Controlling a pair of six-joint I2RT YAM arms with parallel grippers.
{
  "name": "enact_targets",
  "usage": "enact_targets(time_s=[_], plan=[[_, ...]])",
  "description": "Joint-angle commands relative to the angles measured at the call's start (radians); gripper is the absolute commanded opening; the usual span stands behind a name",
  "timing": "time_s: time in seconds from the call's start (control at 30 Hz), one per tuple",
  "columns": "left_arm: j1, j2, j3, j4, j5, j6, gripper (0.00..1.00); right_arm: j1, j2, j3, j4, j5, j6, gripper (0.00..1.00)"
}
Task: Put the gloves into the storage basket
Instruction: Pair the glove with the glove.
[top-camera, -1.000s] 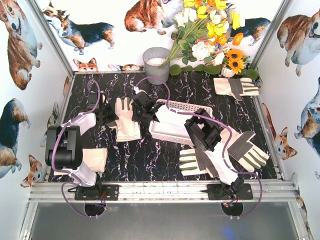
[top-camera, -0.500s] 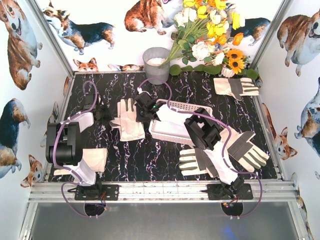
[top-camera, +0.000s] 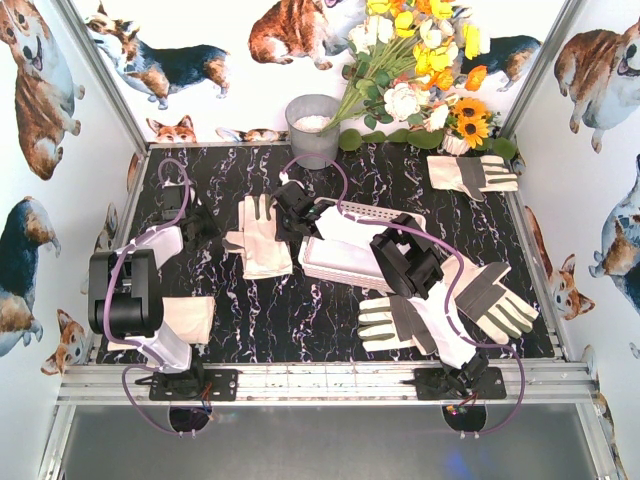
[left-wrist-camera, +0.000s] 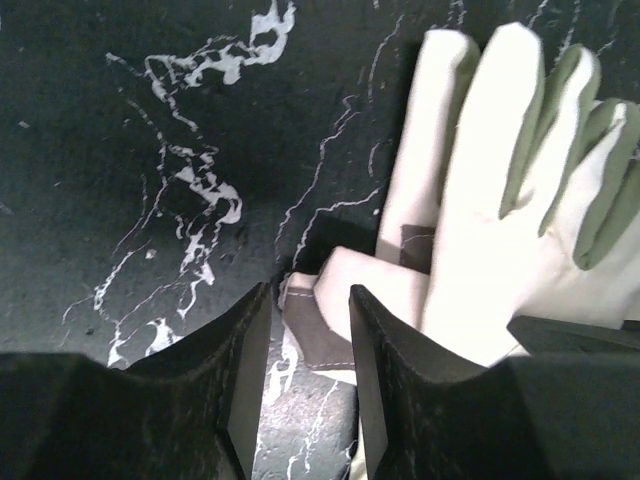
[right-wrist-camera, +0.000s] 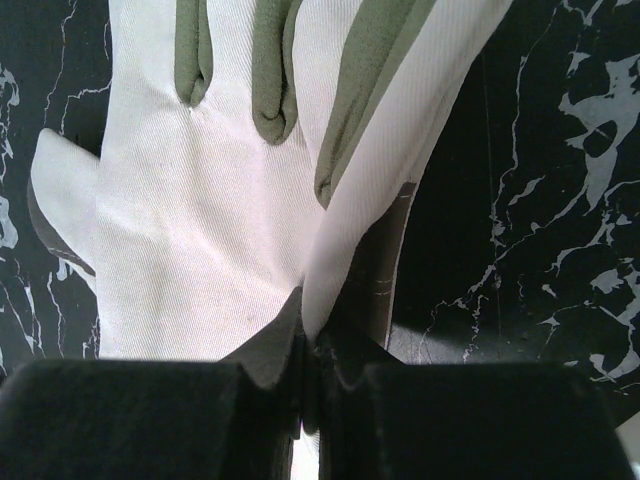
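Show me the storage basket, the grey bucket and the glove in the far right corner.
storage basket (top-camera: 375, 212), top external view, on its far slotted wall.
grey bucket (top-camera: 313, 142), top external view, on its front wall.
far right glove (top-camera: 470, 175), top external view, on its palm.

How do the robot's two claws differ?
The left gripper is open, the glove's thumb showing between its jaws; the right gripper is shut, pinching that glove's edge. The left gripper is on the glove's thumb side, the right gripper on the other side. Both are black, at the same glove.
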Motion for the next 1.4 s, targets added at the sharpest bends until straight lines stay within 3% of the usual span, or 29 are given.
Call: enact_targets(time_s=[0.0, 0.33, 0.43, 0.83, 1.0, 1.37], plan=[[0.014, 0.010, 0.030, 0.059, 0.069, 0.004, 0.29, -0.004, 0.033, 0.020, -0.049, 0.032, -0.005, 0.00], [0.014, 0.137, 0.090, 0.053, 0.110, 0.009, 0.22, -0.004, 0.034, 0.021, -0.056, 0.029, -0.003, 0.00], [0.014, 0.149, 0.089, 0.063, 0.122, 0.009, 0.17, -0.004, 0.036, 0.020, -0.057, 0.030, -0.003, 0.00], [0.012, 0.172, 0.078, 0.070, 0.159, -0.012, 0.14, -0.004, 0.040, 0.021, -0.059, 0.021, 0.009, 0.00], [0.014, 0.147, 0.074, 0.067, 0.146, -0.022, 0.00, -0.004, 0.038, 0.032, -0.059, 0.019, 0.012, 0.00], [0.015, 0.023, 0.025, 0.058, 0.083, -0.036, 0.00, -0.004, -0.020, 0.036, -0.049, 0.017, 0.008, 0.00]])
